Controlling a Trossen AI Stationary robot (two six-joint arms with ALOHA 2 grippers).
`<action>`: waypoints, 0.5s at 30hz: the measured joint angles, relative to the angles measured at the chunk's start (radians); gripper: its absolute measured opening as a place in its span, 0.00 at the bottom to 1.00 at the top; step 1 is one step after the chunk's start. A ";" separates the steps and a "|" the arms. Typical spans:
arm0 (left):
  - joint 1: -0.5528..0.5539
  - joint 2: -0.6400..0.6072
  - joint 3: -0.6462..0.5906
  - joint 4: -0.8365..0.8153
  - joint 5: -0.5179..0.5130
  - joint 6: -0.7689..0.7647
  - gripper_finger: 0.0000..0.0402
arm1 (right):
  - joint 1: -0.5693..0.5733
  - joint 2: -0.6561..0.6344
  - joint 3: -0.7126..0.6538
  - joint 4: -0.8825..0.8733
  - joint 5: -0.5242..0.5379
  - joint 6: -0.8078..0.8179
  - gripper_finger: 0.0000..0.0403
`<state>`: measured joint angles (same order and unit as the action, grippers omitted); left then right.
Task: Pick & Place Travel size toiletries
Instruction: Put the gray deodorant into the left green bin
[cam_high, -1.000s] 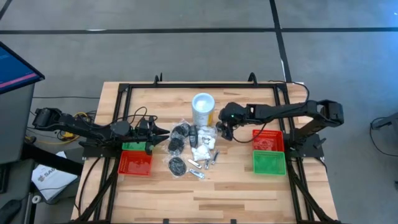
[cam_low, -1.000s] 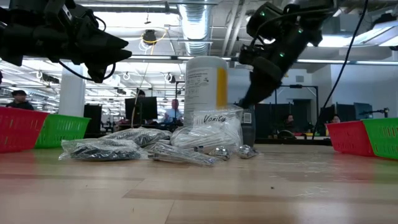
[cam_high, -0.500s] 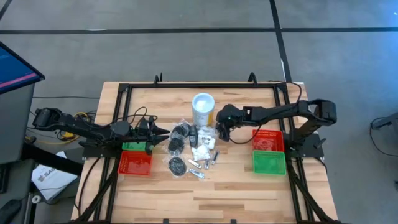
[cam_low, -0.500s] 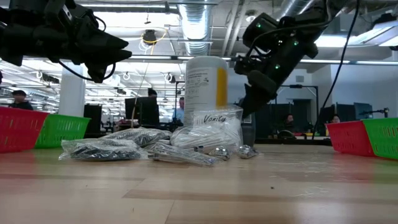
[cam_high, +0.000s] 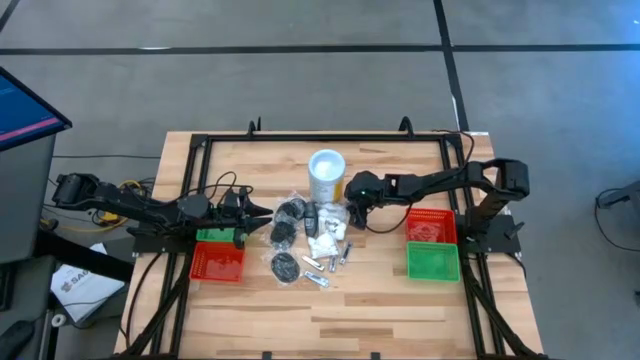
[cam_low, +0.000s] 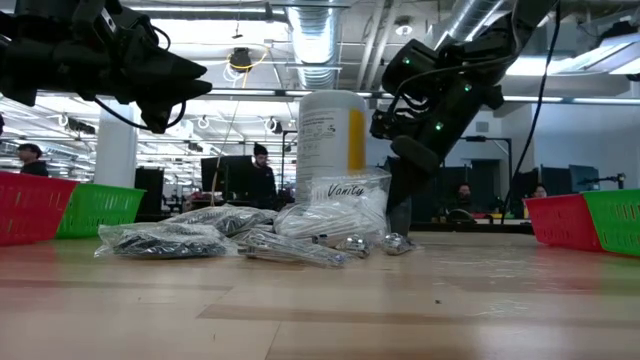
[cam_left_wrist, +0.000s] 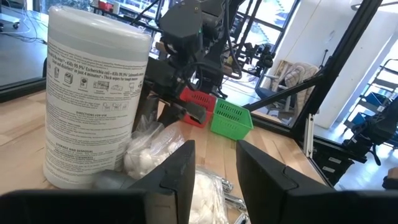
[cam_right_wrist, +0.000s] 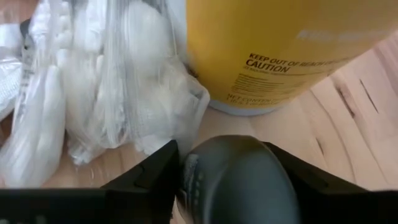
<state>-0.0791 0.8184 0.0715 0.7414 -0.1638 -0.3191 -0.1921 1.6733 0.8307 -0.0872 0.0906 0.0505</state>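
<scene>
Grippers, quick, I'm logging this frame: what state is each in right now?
Left gripper: open, holding nothing.
Right gripper: low beside the white canister; partly open.

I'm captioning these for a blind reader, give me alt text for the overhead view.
The right gripper reaches into a central pile of bagged travel toiletries beside a white canister. The left gripper waits at the pile's other side.

Open-plan lab: ceiling ducts (cam_low: 312, 30), monitors (cam_low: 232, 178), workbench (cam_high: 380, 300)
</scene>
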 joint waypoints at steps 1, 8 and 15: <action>0.000 0.000 0.000 0.000 0.000 0.000 0.27 | 0.000 0.000 0.000 -0.001 0.000 0.000 0.43; 0.000 0.000 0.000 0.000 0.004 0.000 0.27 | 0.001 -0.001 0.001 -0.004 -0.008 0.002 0.41; 0.000 0.000 0.000 0.000 0.004 0.000 0.27 | 0.001 -0.052 -0.002 -0.074 -0.015 0.004 0.41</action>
<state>-0.0790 0.8181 0.0715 0.7416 -0.1601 -0.3195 -0.1913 1.6214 0.8284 -0.1616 0.0757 0.0542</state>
